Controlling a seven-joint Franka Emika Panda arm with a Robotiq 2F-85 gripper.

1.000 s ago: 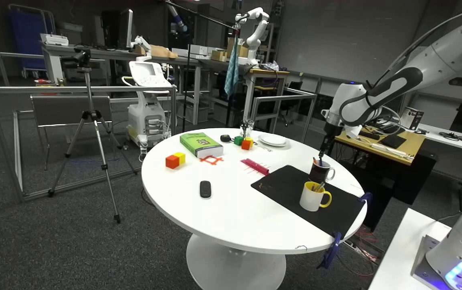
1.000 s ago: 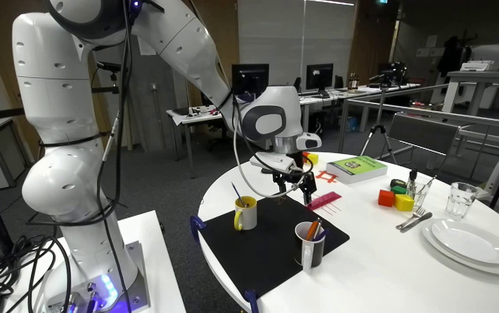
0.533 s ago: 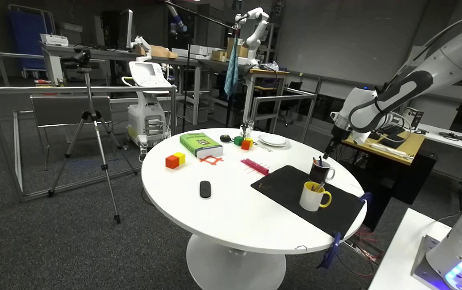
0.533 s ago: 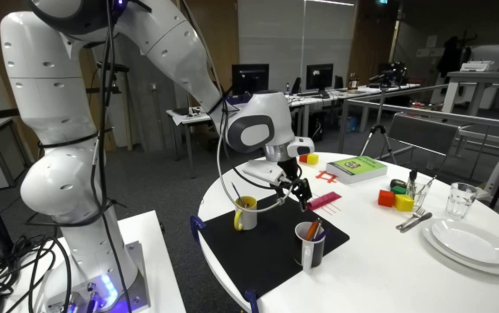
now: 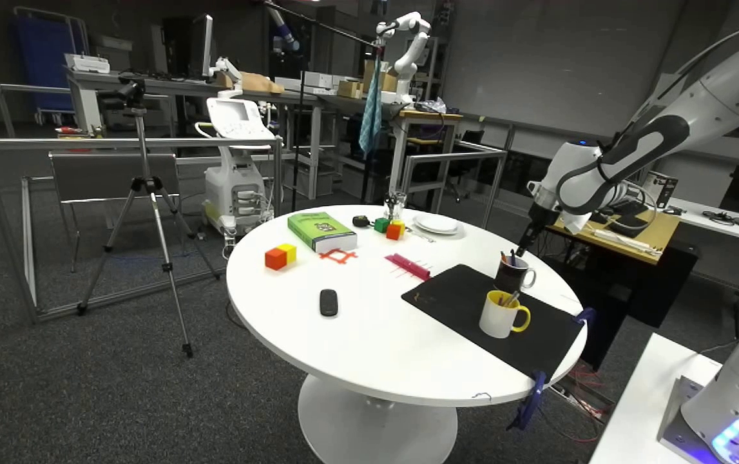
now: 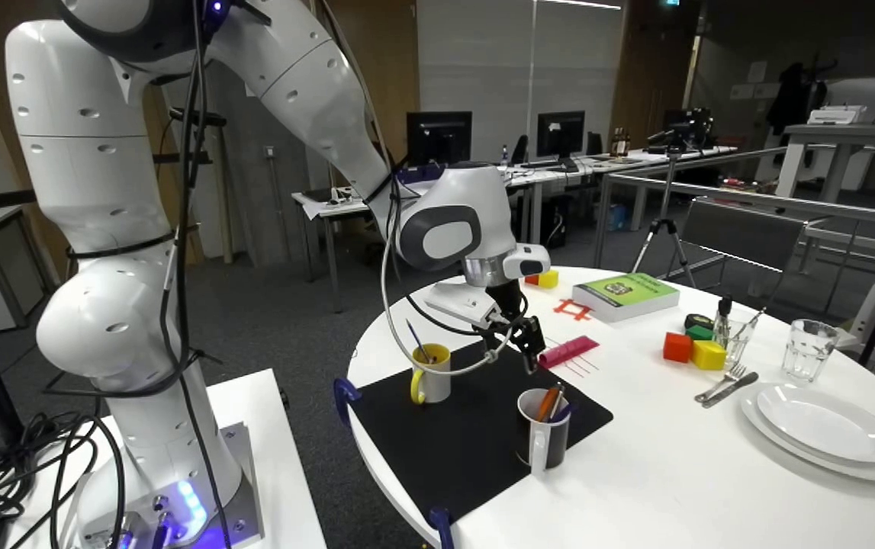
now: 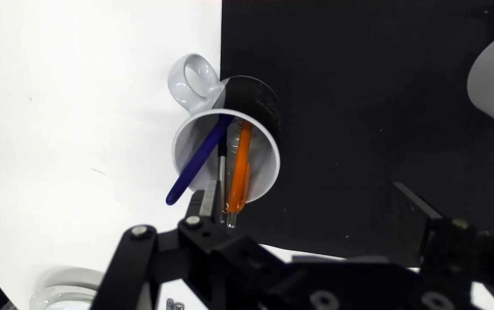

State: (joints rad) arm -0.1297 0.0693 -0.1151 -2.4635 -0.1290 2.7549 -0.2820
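My gripper stands open, with nothing held between its wide-apart fingers. Nearest to it is a dark mug with a white handle, holding an orange pen, a purple pen and a silver-black pen. One finger overlaps the mug's rim and lies beside the pen ends in the wrist view; whether it touches cannot be told. In an exterior view that dark mug sits below a fingertip, apart from it. A white mug with a yellow inside and handle stands farther off, holding pens.
Both mugs are on a black mat, held by blue clamps at the round table's edge. A pink strip, a green book, coloured blocks, a glass and white plates lie around it.
The hand has tilted and drawn back toward the robot base, dipping a little, mostly in the first half second. Its jaws stayed open. Mugs and table things have not moved.
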